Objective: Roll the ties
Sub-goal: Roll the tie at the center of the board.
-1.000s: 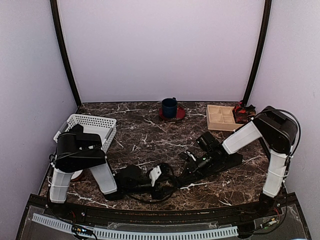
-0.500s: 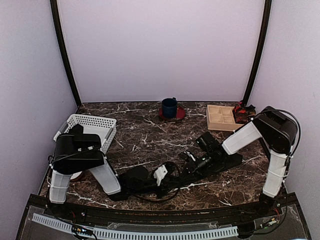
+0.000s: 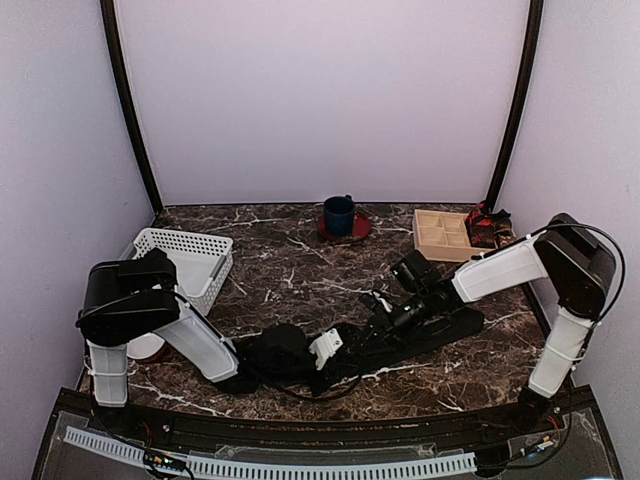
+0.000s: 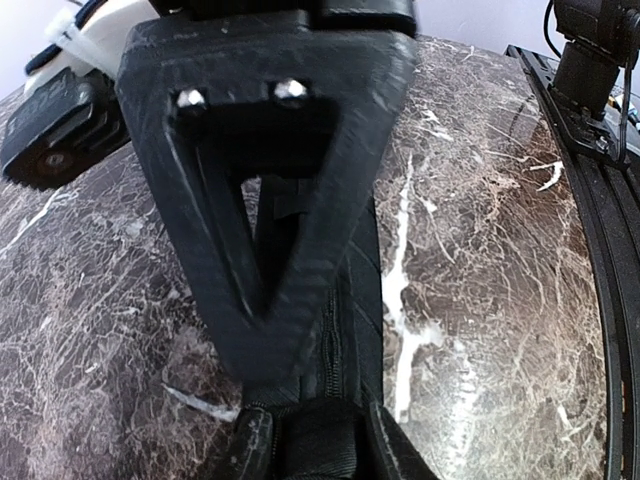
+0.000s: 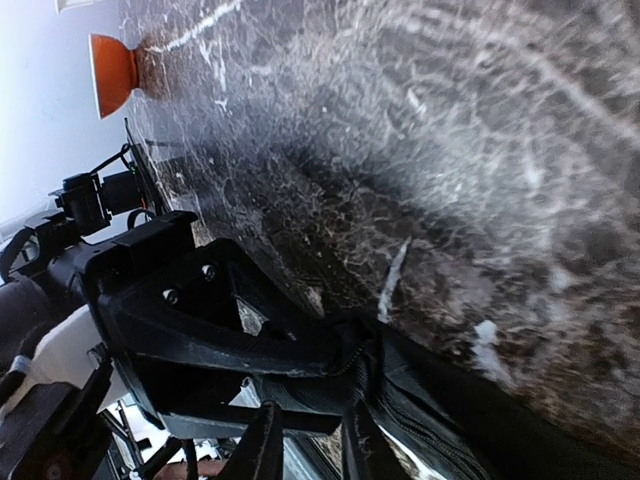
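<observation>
- Since a second ago, the left arm is found swung outward at the shoulder, with its forearm stretched further toward the middle of the marbled tabletop [image 3: 300,270].
- The left gripper [image 4: 322,450] is thereby brought right up against the right gripper [image 5: 310,440], which is shifted only slightly.
- The left gripper is seen clamped on a bunched end of the black tie [image 4: 352,300], with fabric filling the space between its fingers.
- A narrow gap is shown between the right gripper's fingers. Whether fabric is pinched there cannot be told.
- The tie is found lying flat on the tabletop near the front middle, running from the left gripper beneath the right gripper. No coil is seen.
- The hold is judged to be passing to the left gripper, and the rolling is judged barely begun.
</observation>
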Available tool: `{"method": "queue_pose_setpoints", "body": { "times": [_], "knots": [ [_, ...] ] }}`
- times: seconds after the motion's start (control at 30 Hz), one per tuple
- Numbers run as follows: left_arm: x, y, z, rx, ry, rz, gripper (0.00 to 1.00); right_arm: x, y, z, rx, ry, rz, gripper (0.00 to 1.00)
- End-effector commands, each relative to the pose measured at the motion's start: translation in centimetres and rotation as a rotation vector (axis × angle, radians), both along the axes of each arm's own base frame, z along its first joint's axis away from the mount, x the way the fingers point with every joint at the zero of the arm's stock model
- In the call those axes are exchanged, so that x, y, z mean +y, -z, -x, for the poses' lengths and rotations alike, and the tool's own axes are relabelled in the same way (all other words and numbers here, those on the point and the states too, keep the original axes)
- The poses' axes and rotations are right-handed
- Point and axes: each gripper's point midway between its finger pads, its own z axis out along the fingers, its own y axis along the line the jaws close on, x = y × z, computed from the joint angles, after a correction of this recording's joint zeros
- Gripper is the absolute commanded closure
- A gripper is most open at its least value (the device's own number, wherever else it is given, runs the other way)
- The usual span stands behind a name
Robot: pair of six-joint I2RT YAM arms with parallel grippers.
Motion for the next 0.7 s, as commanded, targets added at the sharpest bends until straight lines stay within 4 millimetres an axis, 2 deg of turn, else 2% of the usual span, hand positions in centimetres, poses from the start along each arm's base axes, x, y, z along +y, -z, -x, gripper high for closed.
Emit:
{"method": "queue_pose_setpoints", "body": {
  "times": [0.0,0.3,0.57,0.67],
  "knots": [
    [4.8,7.6,2.2,0.113,0.013,-0.296,0.68,1.3,0.8,0.6,0.027,-0.017,-0.004,0.79],
    [5.1,7.8,2.6,0.122,0.027,-0.294,0.66,2.5,1.6,1.8,0.042,-0.054,-0.022,0.64],
    [4.7,7.8,2.6,0.132,0.030,-0.287,0.66,2.1,-0.4,2.0,0.011,-0.042,-0.006,0.56],
    [4.7,7.9,2.5,0.134,0.027,-0.292,0.65,2.4,-0.1,2.4,0.014,-0.059,0.028,0.52]
  ]
}}
